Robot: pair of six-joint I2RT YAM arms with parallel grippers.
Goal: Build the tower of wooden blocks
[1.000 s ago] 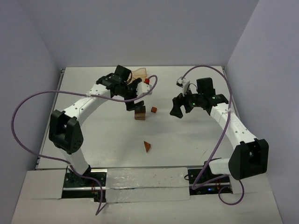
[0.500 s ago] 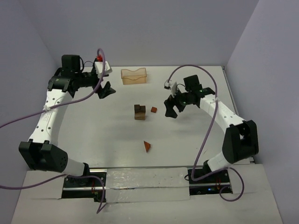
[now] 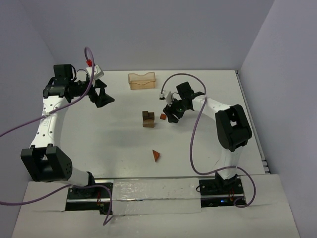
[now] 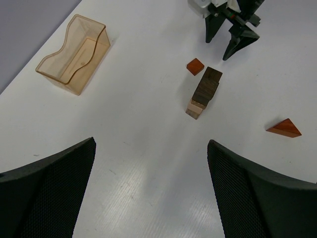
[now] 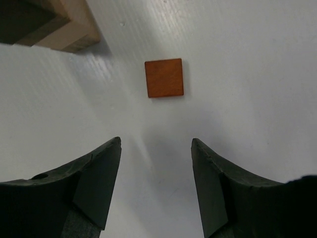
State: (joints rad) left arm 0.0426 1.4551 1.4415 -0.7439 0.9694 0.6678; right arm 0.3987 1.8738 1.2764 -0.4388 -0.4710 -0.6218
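Two grippers are mine to report, and neither holds anything. My left gripper hangs over the far left part of the white table with its jaws spread wide. Its wrist view, framed by both black fingers, takes in most of the scene. My right gripper is down near the table's middle. Its jaws are partly apart with bare table between them, and in the wrist view its fingertips stand just short of a small reddish-brown cube without touching it. From above, that cube lies flat just beside the gripper, between it and the beginnings of the wood block tower. The tower is a short stack, with a tan block at the bottom and dark brown on top. It stands near the centre of the table, close to the cube but apart from it. One reddish-brown wedge lies alone nearer to my bases, well apart from the stack. Far back near the wall sits a pale orange translucent tray with a dipped rim. I see no blocks in it from the left wrist. A corner of the stack's tan base shows at the upper left of my right wrist view.
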